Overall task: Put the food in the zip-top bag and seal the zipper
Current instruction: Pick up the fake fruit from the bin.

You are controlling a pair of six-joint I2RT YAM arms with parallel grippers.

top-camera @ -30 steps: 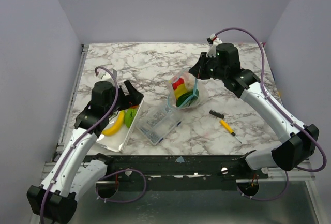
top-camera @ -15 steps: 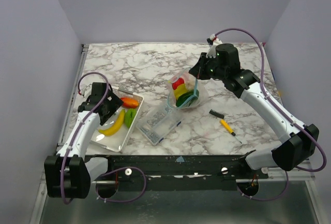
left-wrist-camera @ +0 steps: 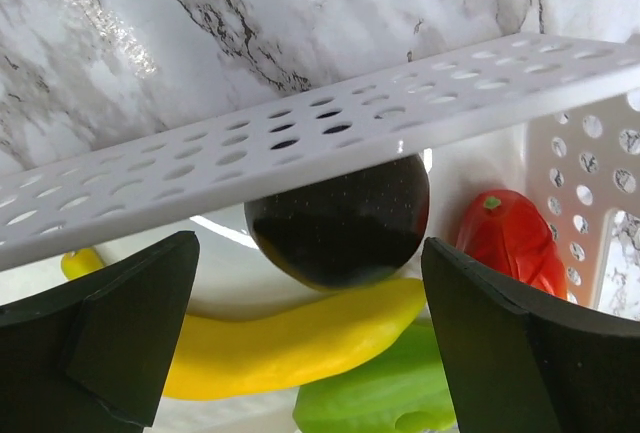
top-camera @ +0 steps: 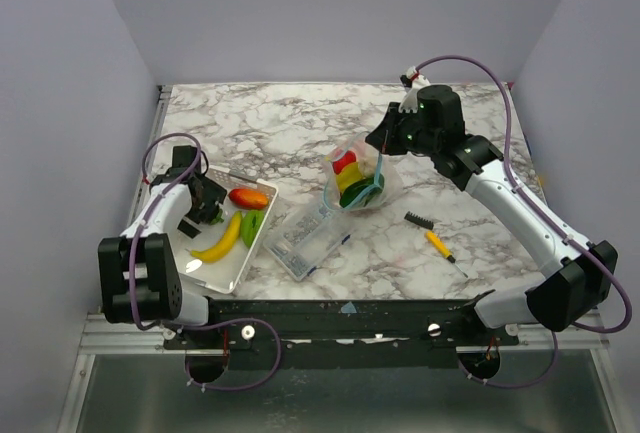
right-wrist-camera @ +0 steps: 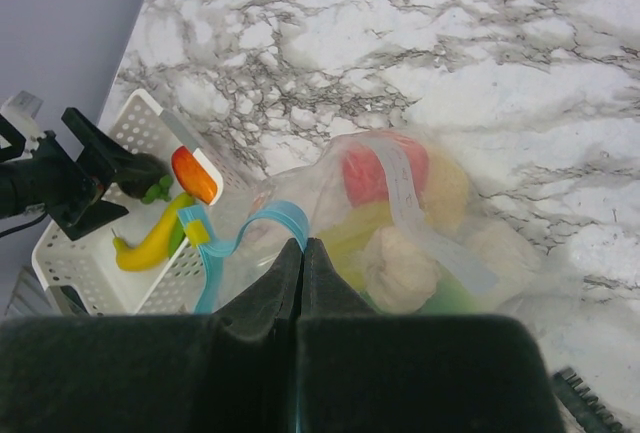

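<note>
on marble table (top-camera: 300, 123), holds left gripper (left-wrist-camera: 310, 293) spread wide at white tray (top-camera: 235, 268) rim near banana (top-camera: 220, 241), right gripper (right-wrist-camera: 302, 248) pinched on part-filled zip-top bag (top-camera: 362, 178); risks catching that rim and flipping the tray.

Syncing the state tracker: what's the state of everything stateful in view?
left gripper: open, empty.
right gripper: shut on the zip-top bag edge.
zip-top bag: mouth open, partly filled.
zipper: unsealed.
tray: holds banana, green piece, orange-red piece.
</note>
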